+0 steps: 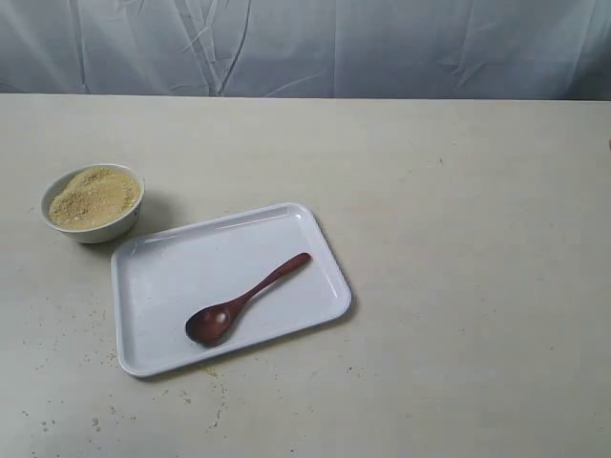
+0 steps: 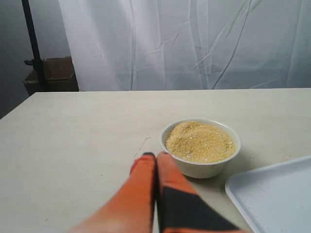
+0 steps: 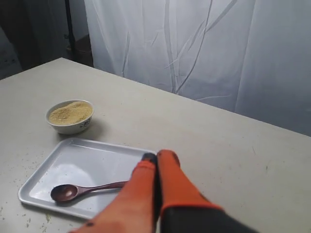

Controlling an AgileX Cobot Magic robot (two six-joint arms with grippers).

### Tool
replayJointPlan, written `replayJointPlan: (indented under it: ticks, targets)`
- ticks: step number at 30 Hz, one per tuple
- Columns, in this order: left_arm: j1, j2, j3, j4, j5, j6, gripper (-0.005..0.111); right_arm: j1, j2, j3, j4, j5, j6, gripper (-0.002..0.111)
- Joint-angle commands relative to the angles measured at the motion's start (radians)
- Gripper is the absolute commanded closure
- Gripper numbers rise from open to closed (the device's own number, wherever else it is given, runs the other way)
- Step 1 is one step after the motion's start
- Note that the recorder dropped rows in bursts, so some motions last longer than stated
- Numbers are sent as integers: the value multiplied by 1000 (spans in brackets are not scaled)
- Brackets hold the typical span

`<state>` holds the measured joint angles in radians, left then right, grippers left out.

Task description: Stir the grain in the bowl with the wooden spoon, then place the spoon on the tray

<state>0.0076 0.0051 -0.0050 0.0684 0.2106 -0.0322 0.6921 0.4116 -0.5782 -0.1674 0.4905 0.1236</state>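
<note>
The white bowl holds a mound of yellow-tan grain at the table's left. Right of it lies the white tray, and the dark wooden spoon rests flat on the tray, head toward the front. Neither gripper shows in the exterior view. In the left wrist view my left gripper is shut with nothing in it, short of the bowl and its grain. In the right wrist view my right gripper is shut and empty, held apart from the tray and the spoon.
Scattered grains speckle the table around the tray's front left corner. A white cloth backdrop hangs behind the table. A cardboard box and a dark pole stand beyond the table's edge in the left wrist view.
</note>
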Motion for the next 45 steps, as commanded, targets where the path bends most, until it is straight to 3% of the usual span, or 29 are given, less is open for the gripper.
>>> replayJointPlan:
  ticks: [1,11,19,23,35,45]
  targets:
    - [1,-5,5,1,-4,-1,106,-4,-110,9,38,64,-5,108]
    - [1,-5,5,1,-4,-1,106,-43,-199,9,69,80,-5,108]
    - [1,-5,5,1,-4,-1,106,-431,-240,9,167,81,0,108]
    - [1,-5,5,1,-4,-1,106,-543,-240,9,167,81,1,108]
    - [1,-5,5,1,-4,-1,106,-563,-272,47,160,72,2,108]
    - [1,-5,5,1,-4,-1,106,-563,-412,344,159,2,2,108]
